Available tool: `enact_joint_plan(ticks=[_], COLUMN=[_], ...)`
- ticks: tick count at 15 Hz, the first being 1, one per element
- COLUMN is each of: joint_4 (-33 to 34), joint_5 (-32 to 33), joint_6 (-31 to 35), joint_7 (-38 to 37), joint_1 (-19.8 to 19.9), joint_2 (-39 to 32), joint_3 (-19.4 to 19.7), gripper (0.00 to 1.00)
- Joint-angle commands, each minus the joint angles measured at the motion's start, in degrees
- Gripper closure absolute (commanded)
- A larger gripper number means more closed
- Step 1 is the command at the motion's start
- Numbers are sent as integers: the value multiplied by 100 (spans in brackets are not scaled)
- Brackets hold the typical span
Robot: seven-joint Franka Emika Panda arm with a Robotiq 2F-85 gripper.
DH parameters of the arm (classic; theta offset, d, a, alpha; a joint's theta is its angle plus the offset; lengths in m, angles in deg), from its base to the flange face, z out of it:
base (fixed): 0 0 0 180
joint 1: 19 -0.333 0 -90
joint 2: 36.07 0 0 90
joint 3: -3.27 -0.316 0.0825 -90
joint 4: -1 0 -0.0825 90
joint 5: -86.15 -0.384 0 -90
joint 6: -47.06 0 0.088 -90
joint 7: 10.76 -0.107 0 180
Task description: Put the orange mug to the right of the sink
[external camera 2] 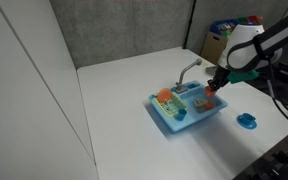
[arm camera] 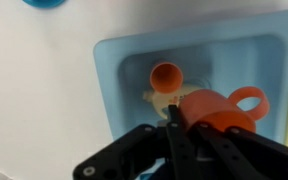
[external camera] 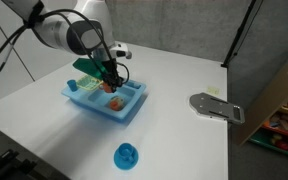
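Note:
My gripper [arm camera: 184,125] is shut on the orange mug [arm camera: 219,105], gripping its rim, with the handle pointing away to the right in the wrist view. In both exterior views the gripper [external camera: 111,80] [external camera 2: 215,84] holds the mug [external camera 2: 212,89] just above the light blue sink [external camera: 96,107] [external camera 2: 169,120]. The sink basin [arm camera: 119,60] lies directly below in the wrist view. The grey faucet [external camera 2: 189,70] stands at the sink's back edge.
An orange cup and a pale yellow toy piece [arm camera: 165,76] [external camera: 115,101] [external camera 2: 164,96] lie in the sink. A blue round cup-like object [external camera: 127,155] [external camera 2: 247,121] sits on the white table. A flat grey device [external camera: 216,106] and a cardboard box [external camera: 279,95] are at the table's side.

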Motion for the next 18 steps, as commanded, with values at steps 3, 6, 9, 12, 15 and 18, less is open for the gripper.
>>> enact_joint_plan(ticks=[3, 6, 9, 12, 15, 18], joint_4=[308, 454, 312, 308, 307, 356], joint_5=[-418, -548, -514, -517, -514, -491], joint_6=[-321, -435, -325, -328, -328, -366], joint_7=[230, 171, 145, 152, 150, -25], joint_1=[514, 673, 639, 641, 621, 588], joint_2=[-54, -114, -50, -57, -60, -97], joint_3=[113, 194, 241, 248, 246, 330], gripper=[96, 96, 97, 93, 93, 97])
